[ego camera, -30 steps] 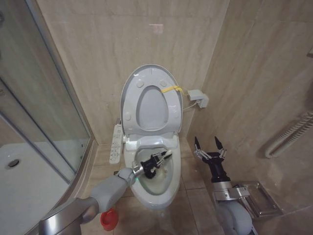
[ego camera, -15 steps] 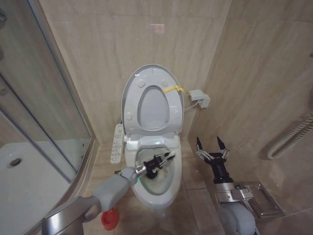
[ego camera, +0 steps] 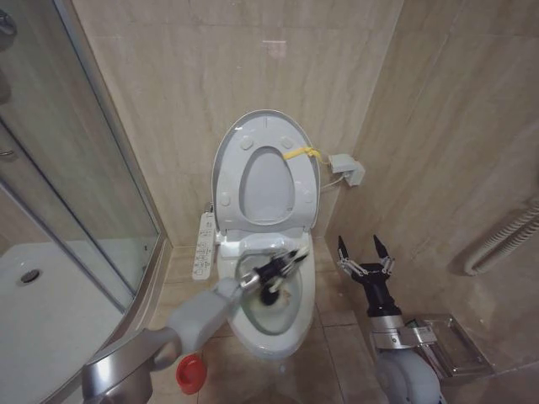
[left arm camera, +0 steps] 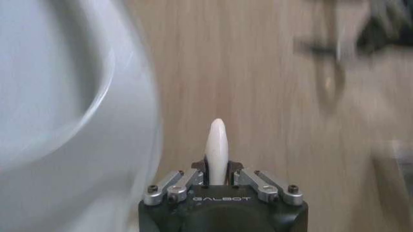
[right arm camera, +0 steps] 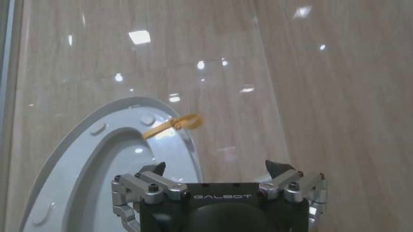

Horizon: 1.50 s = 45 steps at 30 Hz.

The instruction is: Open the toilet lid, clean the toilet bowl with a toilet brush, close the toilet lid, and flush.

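We take the toilet bowl [ego camera: 271, 316] as our landmark, standing on the tiled floor in the corner of the room. Its toilet lid [ego camera: 266, 172] is raised behind it and leans against the back wall, with the ring seat lifted along with it; a yellow strap [ego camera: 301, 153] hangs at the lid's rim on the side toward our right arm. In the right wrist view we see the same lid [right arm camera: 103, 159] and strap [right arm camera: 174, 123] against the beige wall.

Our left claw [ego camera: 271, 273] reaches in over the bowl's opening from the left-front, and it is clamped on the toilet brush [ego camera: 285, 263]. The brush's whitish handle pokes out past the fingers toward the bowl's right rim, while the dark bristle end sits below the claw inside the bowl. In the left wrist view the handle [left arm camera: 215, 150] stands straight up between the pinched fingers, with the white curve [left arm camera: 71, 106] of the raised seat and lid just beside it.

Our right claw [ego camera: 365, 255] is on the right of the bowl, well apart from it, pointing upward with its fingers spread and nothing between them.

A red holder cup [ego camera: 190, 373] sits on the floor at the bowl's left-front. A white control panel [ego camera: 202, 246] lies along the bowl's left side near the hinge.
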Motion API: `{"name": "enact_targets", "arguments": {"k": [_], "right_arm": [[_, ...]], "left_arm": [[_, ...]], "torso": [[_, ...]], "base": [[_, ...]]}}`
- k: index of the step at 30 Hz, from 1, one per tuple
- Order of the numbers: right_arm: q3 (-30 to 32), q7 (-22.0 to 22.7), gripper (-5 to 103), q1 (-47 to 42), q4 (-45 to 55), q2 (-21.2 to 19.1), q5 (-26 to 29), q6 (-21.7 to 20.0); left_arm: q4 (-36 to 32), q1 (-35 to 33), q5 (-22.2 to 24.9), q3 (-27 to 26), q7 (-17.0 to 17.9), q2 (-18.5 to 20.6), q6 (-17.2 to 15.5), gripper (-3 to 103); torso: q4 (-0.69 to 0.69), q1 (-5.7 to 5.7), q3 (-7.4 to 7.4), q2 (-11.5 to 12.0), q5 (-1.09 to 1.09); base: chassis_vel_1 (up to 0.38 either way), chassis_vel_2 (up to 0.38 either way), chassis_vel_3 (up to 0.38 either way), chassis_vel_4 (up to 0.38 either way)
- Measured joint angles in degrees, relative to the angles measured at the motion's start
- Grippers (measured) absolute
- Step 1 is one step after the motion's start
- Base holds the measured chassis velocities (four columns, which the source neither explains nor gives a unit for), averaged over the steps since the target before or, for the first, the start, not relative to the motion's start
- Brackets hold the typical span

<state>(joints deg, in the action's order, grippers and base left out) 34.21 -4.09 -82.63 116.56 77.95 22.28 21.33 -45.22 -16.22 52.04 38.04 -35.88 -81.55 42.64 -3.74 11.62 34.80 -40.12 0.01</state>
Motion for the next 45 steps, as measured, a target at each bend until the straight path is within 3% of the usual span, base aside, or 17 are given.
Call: {"name": "enact_targets", "arguments": {"k": [4, 8, 11, 13, 15, 17, 18, 21, 24, 28, 32, 33, 34, 38, 39, 41, 45], "right_arm": [[0.38, 0.01, 100, -0.45, 0.48, -0.18, 0.03, -0.05], [0.50, -0.06, 100, -0.97, 1.31, 0.21, 0.01, -0.15], [0.69, -0.09, 100, -1.16, 1.58, 0.30, 0.01, -0.15], [1.01, -0.09, 100, -1.40, 1.66, 0.27, 0.01, -0.13], [1.13, -0.09, 100, -1.56, 1.77, 0.27, 0.03, -0.12], [1.15, -0.13, 100, -1.90, 2.02, 0.37, 0.03, -0.04], [1.15, -0.19, 100, -2.07, 2.11, 0.42, 0.04, 0.04], [1.14, -0.29, 100, -2.21, 2.15, 0.53, 0.02, 0.12], [1.15, -0.30, 100, -2.30, 2.16, 0.64, 0.00, 0.15], [1.16, -0.34, 100, -2.40, 2.33, 1.14, -0.37, 0.14], [1.24, -0.36, 100, -3.10, 2.78, 1.27, -0.57, 0.16], [1.41, -0.37, 100, -3.38, 2.97, 1.20, -0.58, 0.18], [1.51, -0.44, 100, -3.56, 3.23, 1.11, -0.61, 0.27], [2.11, -0.45, 100, -3.62, 3.27, 1.22, -0.54, 0.31], [2.41, -0.44, 100, -3.55, 3.28, 1.28, -0.36, 0.27], [2.59, -0.43, 100, -3.54, 3.29, 1.29, -0.26, 0.25], [2.74, -0.42, 100, -3.81, 3.50, 1.33, -0.23, 0.23]], "left_arm": [[1.76, 0.43, 0.36, 2.07, 0.39, 0.96, -0.87, 20], [8.91, -0.73, -1.66, 1.40, -1.62, 1.58, 0.16, 20], [3.78, -0.62, -0.53, 1.78, 0.05, 1.26, -0.44, 20], [0.21, -0.43, 0.24, 2.28, 1.11, 0.66, -0.67, 20], [-0.13, -0.63, 0.33, 2.55, 1.29, 0.68, -0.67, 20], [4.04, -1.90, -0.70, 2.18, 0.27, 0.81, 0.11, 20], [7.70, -2.38, -2.04, 1.07, -0.94, 0.59, 0.88, 20], [11.03, -2.42, -3.35, -0.14, -1.99, 0.21, 2.00, 20], [6.71, -2.14, -2.59, 1.22, -0.66, 0.46, 1.25, 20], [1.36, -1.46, -1.09, 1.83, 0.98, -0.55, 0.41, 20], [8.70, -2.36, -1.45, 1.90, -1.10, 0.27, 0.98, 20], [10.79, -2.57, -1.96, 1.07, -1.94, 0.50, 1.54, 20], [12.28, -2.59, -2.36, -0.23, -2.52, 0.73, 2.01, 20], [6.52, -2.44, -1.20, 0.08, -0.68, 0.96, 0.97, 20], [2.93, -1.90, -0.41, 0.95, 0.63, 0.66, 0.41, 20], [2.33, -1.70, -0.30, 1.43, 0.85, 0.40, 0.39, 20], [6.68, -2.03, -1.02, 1.61, -0.36, 0.12, 0.92, 20]], "torso": [[-0.02, 0.01, 0.02, 0.01, 0.02], [0.18, 0.01, 0.03, 0.02, 0.03], [0.14, 0.00, 0.02, 0.01, 0.02], [-0.01, 0.00, 0.00, 0.00, -0.01], [-0.03, 0.00, 0.00, 0.00, -0.01], [-0.02, 0.00, 0.01, 0.01, 0.01], [0.06, 0.01, 0.02, 0.01, 0.01], [0.11, 0.00, 0.00, 0.00, 0.02], [0.15, 0.01, 0.03, 0.02, 0.04], [-0.04, 0.00, -0.01, 0.00, -0.01], [0.03, 0.00, 0.02, 0.01, 0.01], [0.12, 0.00, 0.02, 0.01, 0.02], [0.09, -0.02, -0.02, -0.01, 0.04], [0.15, 0.02, 0.04, 0.02, 0.03], [0.03, 0.01, 0.02, 0.01, -0.01], [-0.03, 0.00, 0.00, 0.00, 0.00], [0.02, 0.01, 0.02, 0.01, 0.02]], "base": [[-0.039, -0.046, -0.021, -0.022], [0.000, -0.012, 0.011, 0.008], [0.042, 0.039, 0.021, 0.023], [0.000, 0.000, 0.000, 0.000], [0.004, -0.013, -0.025, -0.021], [-0.055, -0.044, -0.032, -0.049], [-0.036, -0.062, 0.008, 0.013], [0.010, -0.019, 0.009, 0.039], [0.000, 0.000, 0.000, 0.000], [0.000, 0.000, 0.000, 0.000], [-0.040, -0.033, -0.014, 0.004], [0.000, 0.000, 0.000, 0.000], [0.000, 0.000, 0.000, 0.000], [0.000, 0.000, 0.000, 0.000], [0.000, 0.000, 0.000, 0.000], [0.000, 0.000, 0.000, 0.000], [0.000, 0.000, 0.000, 0.000]]}}
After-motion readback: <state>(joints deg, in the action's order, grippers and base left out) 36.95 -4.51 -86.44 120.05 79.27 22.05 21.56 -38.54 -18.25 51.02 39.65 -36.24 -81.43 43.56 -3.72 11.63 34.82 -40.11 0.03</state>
